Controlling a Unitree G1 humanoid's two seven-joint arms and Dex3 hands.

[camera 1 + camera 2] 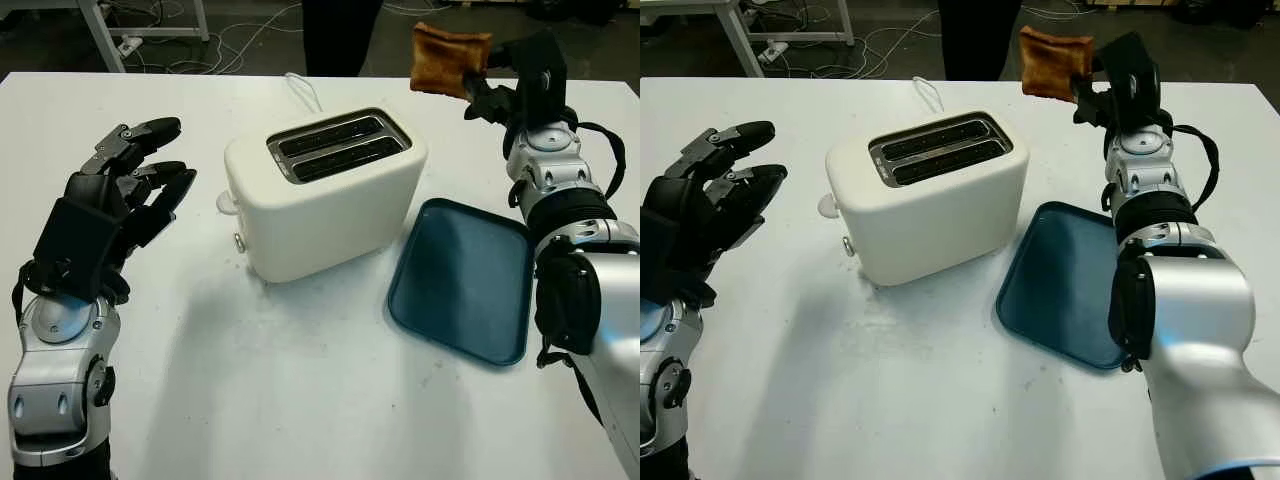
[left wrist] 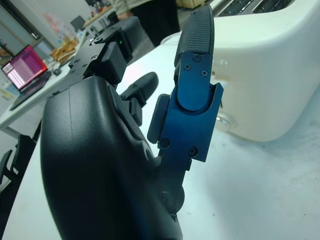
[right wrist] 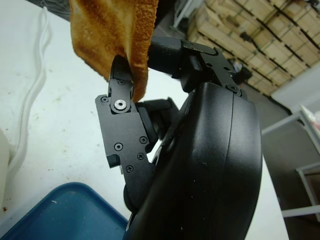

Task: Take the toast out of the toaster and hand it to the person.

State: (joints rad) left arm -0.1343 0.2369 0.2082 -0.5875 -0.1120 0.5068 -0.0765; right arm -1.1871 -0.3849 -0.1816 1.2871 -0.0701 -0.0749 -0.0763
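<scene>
Right wrist view: toast [image 3: 112, 35] pinched in right hand [image 3: 200, 150] fingers.

Toast [image 1: 447, 58] golden-brown, darker at its edges; toaster [image 1: 325, 195] cream-white with dark slots; tray [image 1: 465, 278] dark teal-blue; table [image 1: 250, 400] white; hands black, forearms silver.

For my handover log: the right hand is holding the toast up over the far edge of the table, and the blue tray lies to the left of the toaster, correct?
Not quite: the blue tray lies to the right of the toaster, as the left eye view shows. The right hand does hold the toast there.
</scene>
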